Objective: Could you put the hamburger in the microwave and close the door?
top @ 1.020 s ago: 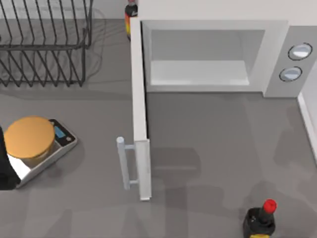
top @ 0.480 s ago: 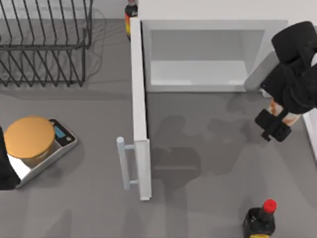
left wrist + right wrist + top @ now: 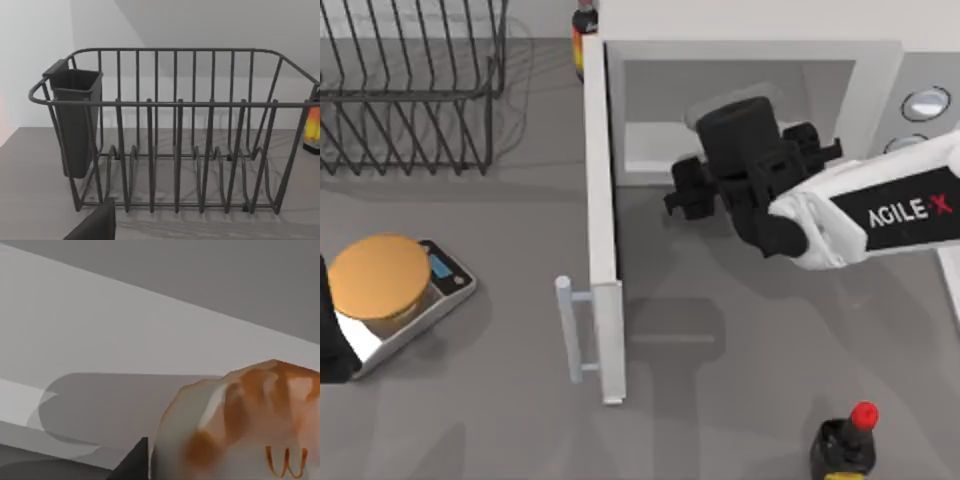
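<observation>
Microwave (image 3: pixel 880 110), a large white box-shaped oven with two round silver knobs on its grey side panel, stands open at the top view's back, its tall white door (image 3: pixel 602 230) with a pale bar handle swung out toward the front. The right gripper (image 3: pixel 695 190) hangs at the mouth of the pale cavity, and its wrist hides whatever it carries. The left wrist view faces a dark wire dish rack (image 3: pixel 175 150). The right wrist view shows what the top view cannot: the pale beige hamburger (image 3: pixel 235 425) with orange-red patches sits close against the right gripper, before the microwave's pale inside; I cannot tell how wide the fingers stand.
</observation>
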